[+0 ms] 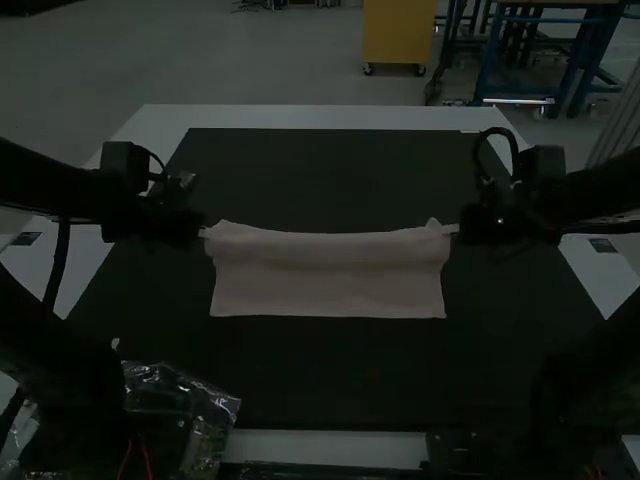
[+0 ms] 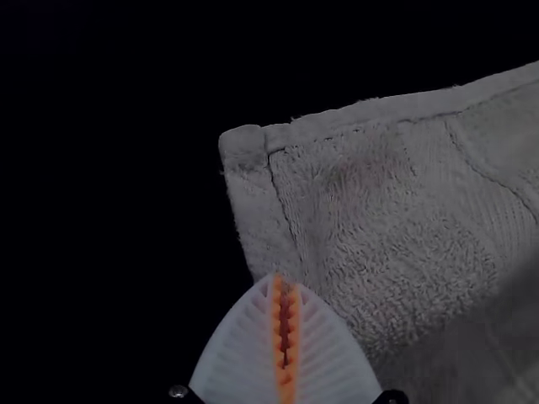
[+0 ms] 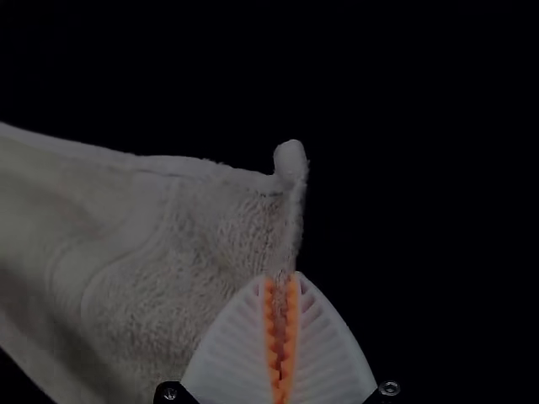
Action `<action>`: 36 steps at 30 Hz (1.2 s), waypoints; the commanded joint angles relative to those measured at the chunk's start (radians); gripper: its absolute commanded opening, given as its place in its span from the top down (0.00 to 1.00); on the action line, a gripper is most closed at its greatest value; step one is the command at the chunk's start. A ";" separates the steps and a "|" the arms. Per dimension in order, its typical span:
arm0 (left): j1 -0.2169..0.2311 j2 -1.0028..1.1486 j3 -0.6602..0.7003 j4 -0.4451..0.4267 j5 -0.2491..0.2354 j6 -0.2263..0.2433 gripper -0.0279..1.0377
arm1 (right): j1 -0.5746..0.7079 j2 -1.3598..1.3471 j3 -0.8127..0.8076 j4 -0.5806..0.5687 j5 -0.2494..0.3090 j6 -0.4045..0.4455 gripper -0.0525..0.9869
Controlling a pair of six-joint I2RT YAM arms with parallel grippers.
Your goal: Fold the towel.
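Crinkled plastic [image 1: 212, 402]; left hand [image 1: 205, 232], right hand [image 1: 450, 229] grip the towel [image 1: 328, 278].

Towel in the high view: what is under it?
The dark mat shows along the near edge of the towel and presumably continues beneath. The towel covers that area, so anything else there cannot be seen. The left tool and right tool grip its sides.

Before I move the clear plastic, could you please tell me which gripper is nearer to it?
Left. The left gripper holds the towel by its left edge, ahead of the clear plastic; the right gripper holds the right edge, farther off to the right.
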 commanded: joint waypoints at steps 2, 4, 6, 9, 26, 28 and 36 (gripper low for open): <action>0.009 -0.023 -0.017 -0.027 -0.048 0.063 0.95 | -0.007 -0.048 -0.024 -0.032 -0.004 -0.029 0.97; 0.009 -0.023 -0.025 -0.044 -0.051 0.067 0.95 | -0.009 -0.054 -0.036 -0.057 -0.004 -0.039 0.97; 0.009 -0.027 -0.031 -0.059 -0.055 0.069 0.95 | -0.009 -0.059 -0.048 -0.074 -0.004 -0.050 0.97; 0.009 -0.044 -0.037 -0.087 -0.060 0.083 0.95 | -0.009 -0.068 -0.064 -0.104 -0.004 -0.070 0.97; -0.063 -0.141 -0.097 -0.151 -0.106 0.095 0.95 | -0.012 -0.080 -0.208 -0.081 0.039 -0.098 0.97; -0.074 -0.141 -0.097 -0.156 -0.112 0.104 0.95 | -0.010 -0.079 -0.217 -0.058 0.048 -0.099 0.97; -0.181 -0.141 -0.146 -0.187 -0.149 0.187 0.87 | -0.009 -0.073 -0.240 -0.006 0.120 -0.099 0.76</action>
